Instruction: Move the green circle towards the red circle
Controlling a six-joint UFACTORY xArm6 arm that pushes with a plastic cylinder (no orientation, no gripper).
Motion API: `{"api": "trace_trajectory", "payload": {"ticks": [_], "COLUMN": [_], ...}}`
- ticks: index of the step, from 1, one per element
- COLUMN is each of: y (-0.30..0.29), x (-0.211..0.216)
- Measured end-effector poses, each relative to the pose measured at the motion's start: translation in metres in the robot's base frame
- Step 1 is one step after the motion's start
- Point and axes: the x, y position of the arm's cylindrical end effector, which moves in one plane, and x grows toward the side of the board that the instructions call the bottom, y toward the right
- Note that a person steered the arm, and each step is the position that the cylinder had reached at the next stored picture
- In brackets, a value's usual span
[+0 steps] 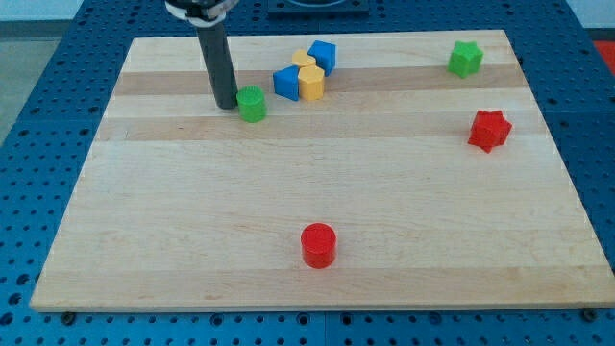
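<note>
The green circle (252,104) stands on the wooden board (192,211) at the view's upper left. My tip (227,105) rests on the board just left of the green circle, touching or nearly touching it. The red circle (318,245) stands far below, near the board's bottom edge, a little right of the green circle.
A cluster of two blue blocks (287,83) (323,56) and two yellow blocks (310,84) (305,63) lies just right of the green circle. A green star (465,60) sits at the top right. A red star (489,130) sits at the right.
</note>
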Motion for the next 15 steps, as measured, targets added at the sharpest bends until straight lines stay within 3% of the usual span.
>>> {"api": "trace_trajectory", "payload": {"ticks": [1,3,4,5,7,9,12,14,15], "y": [0.04,0.011,-0.015,0.014,0.045,0.132,0.133,0.133,0.175], "x": [0.024,0.045,0.011,-0.029,-0.002,0.019,0.129,0.128,0.081]}}
